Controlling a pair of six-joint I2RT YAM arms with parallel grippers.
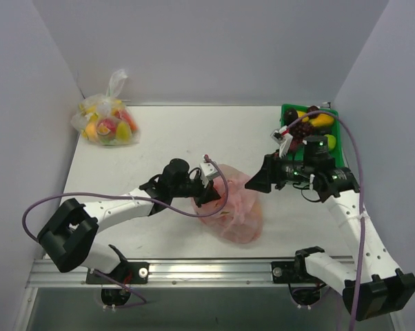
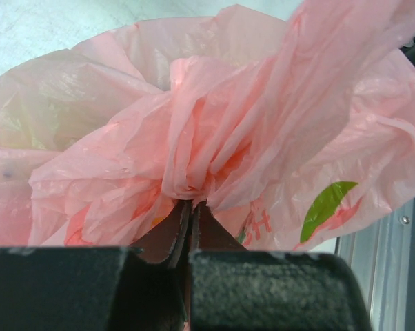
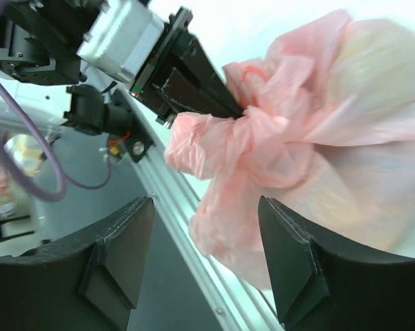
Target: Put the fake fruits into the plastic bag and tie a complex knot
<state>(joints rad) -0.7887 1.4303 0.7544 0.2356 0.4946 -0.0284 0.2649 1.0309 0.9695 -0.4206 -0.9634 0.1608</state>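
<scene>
Front-centre on the bench (image 1: 194,131) the plastic bag (image 1: 236,210) sits bulging, some fake fruits (image 1: 316,121) in the green tray (image 1: 336,132), left end effector (image 2: 190,207) clamped on its bunched neck, right end effector (image 3: 206,207) wide open and empty, so tying looks not yet done.

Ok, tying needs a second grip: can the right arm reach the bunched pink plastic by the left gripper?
Probably yes. The right gripper is open and faces the plastic bag, its bunch straight ahead, nothing between. The left gripper, shut on it, crowds one side.
</scene>
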